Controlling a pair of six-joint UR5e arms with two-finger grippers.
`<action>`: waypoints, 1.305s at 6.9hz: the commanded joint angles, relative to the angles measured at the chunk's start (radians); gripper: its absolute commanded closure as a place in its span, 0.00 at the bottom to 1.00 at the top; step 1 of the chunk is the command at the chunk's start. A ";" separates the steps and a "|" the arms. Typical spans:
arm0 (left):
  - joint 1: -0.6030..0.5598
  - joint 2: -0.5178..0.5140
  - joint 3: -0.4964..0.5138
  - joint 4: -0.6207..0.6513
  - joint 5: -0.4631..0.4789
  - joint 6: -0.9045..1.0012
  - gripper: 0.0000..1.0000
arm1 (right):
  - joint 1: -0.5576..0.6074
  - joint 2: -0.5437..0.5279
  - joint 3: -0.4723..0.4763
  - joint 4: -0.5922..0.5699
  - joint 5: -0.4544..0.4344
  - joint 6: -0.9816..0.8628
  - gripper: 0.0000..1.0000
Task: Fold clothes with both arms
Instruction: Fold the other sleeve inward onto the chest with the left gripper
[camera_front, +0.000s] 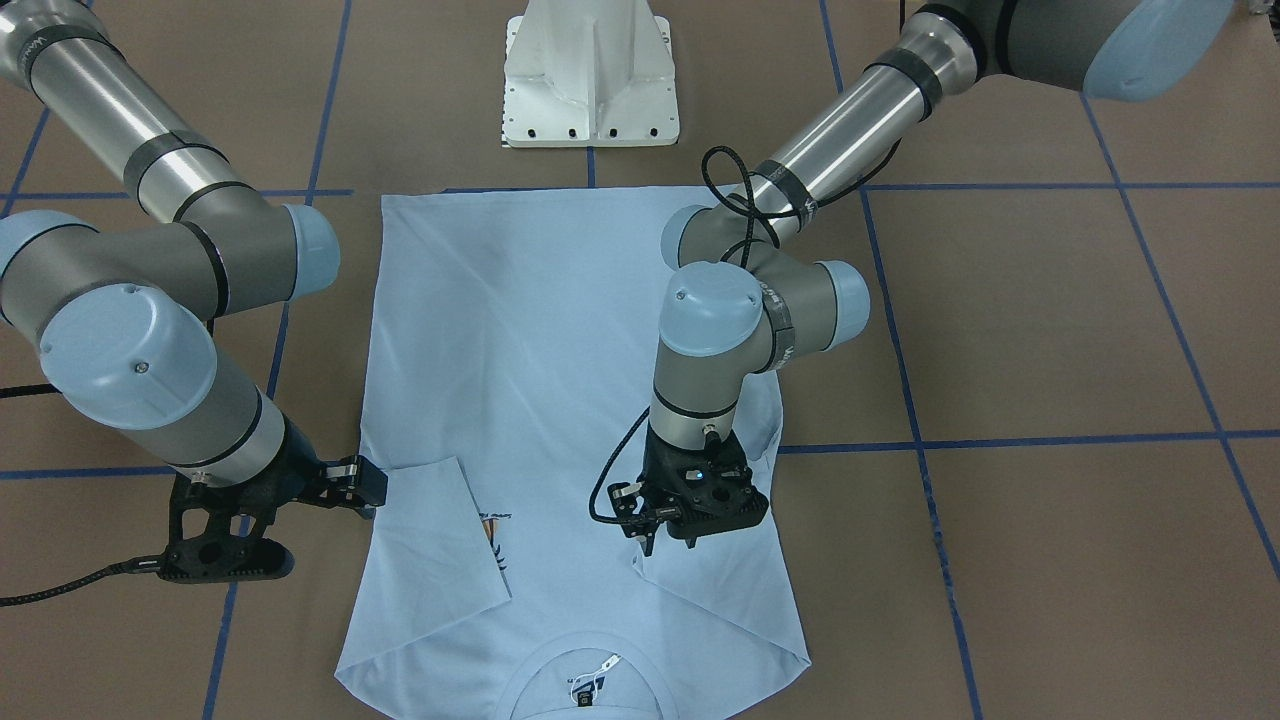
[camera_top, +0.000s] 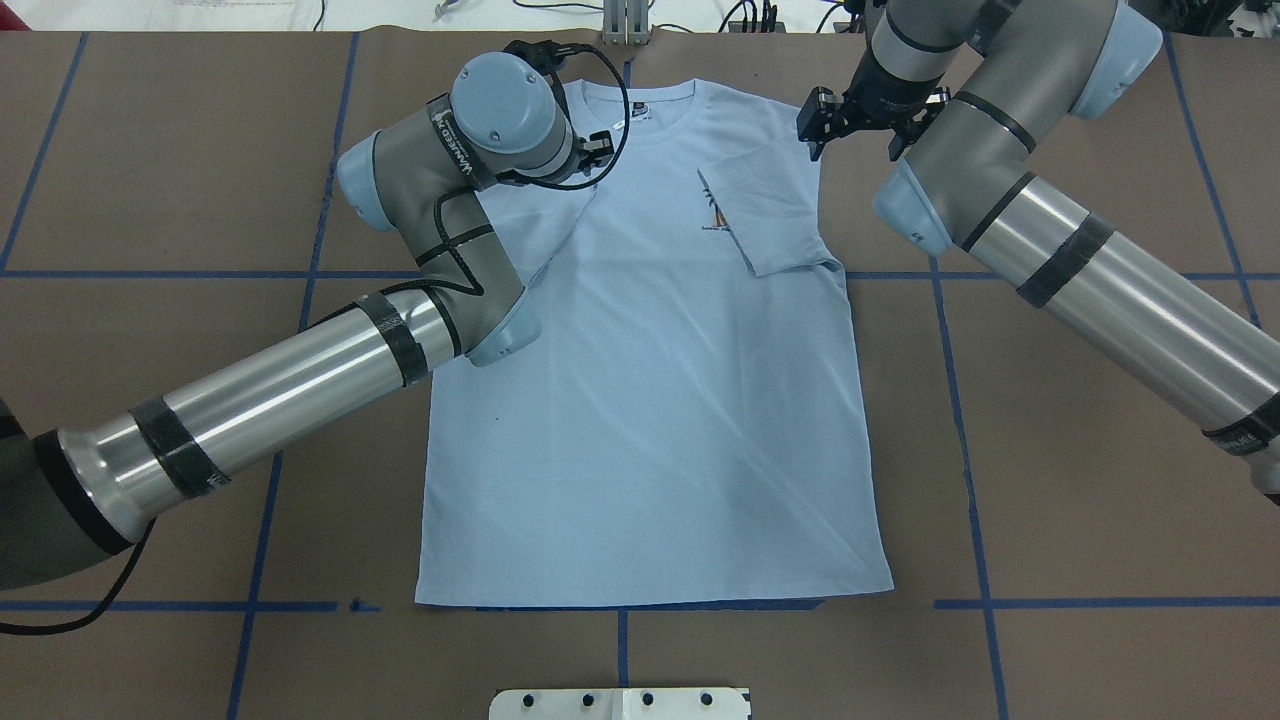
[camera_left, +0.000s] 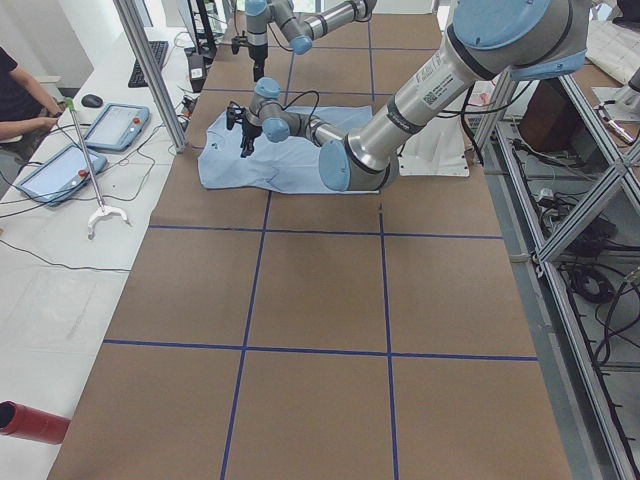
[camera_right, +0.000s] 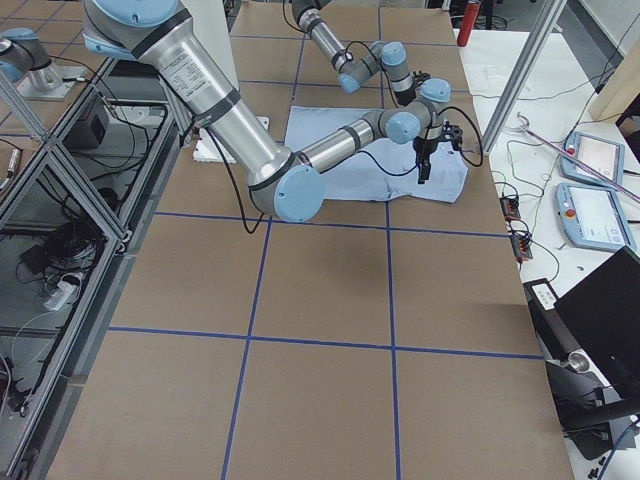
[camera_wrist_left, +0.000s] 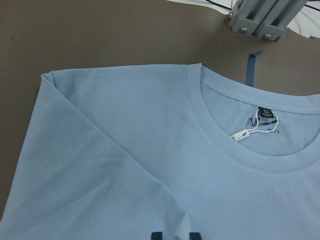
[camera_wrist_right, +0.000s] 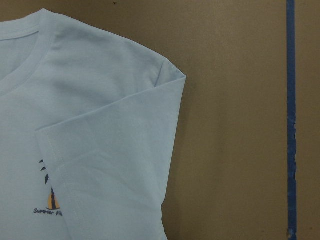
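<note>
Lying flat and face up in the middle of the overhead view is a light blue short-sleeved T-shirt (camera_top: 650, 400) of thin knit fabric. It rests on a table covered in brown paper (camera_top: 1050, 450) that is crossed by blue tape lines (camera_top: 960, 450). Its straight hem is toward the bottom of that frame and its round ribbed collar (camera_wrist_left: 235, 150) toward the top. A small white paper tag (camera_wrist_left: 243, 134) lies just inside the neck opening.

Both sleeves are folded inward onto the chest. The sleeve on the right of the overhead frame (camera_top: 770, 215) partly covers a small dark and orange chest print (camera_wrist_right: 50, 200). The other folded sleeve (camera_front: 730, 590) lies at the lower right of the shirt in the front-facing view.

The grey metal left arm (camera_top: 300, 380) with light blue joint caps enters from the lower left of the overhead frame and bends over the shirt's shoulder. Its black two-finger left gripper (camera_front: 645, 525) points down over the inner edge of that folded sleeve. At the bottom edge of its wrist view, two dark tips stand apart with smooth cloth between them and nothing pinched.

The matching grey right arm (camera_top: 1100, 270) comes in from the right of the overhead frame. The black right gripper (camera_front: 362, 487) sits at the shirt's side edge, just beside the root of the other folded sleeve. Its fingers are apart, and it does not touch the cloth.

A white metal pedestal base (camera_front: 590, 80) stands at the top centre of the front-facing view, just beyond the hem.
</note>
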 joint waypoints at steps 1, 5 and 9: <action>-0.006 0.005 -0.052 -0.029 -0.004 -0.001 0.00 | -0.001 -0.004 0.006 0.005 0.000 0.001 0.00; -0.006 0.355 -0.602 0.187 -0.140 0.052 0.00 | -0.164 -0.326 0.448 0.083 -0.078 0.302 0.00; 0.006 0.630 -1.002 0.280 -0.140 0.071 0.00 | -0.646 -0.663 0.805 0.095 -0.439 0.686 0.00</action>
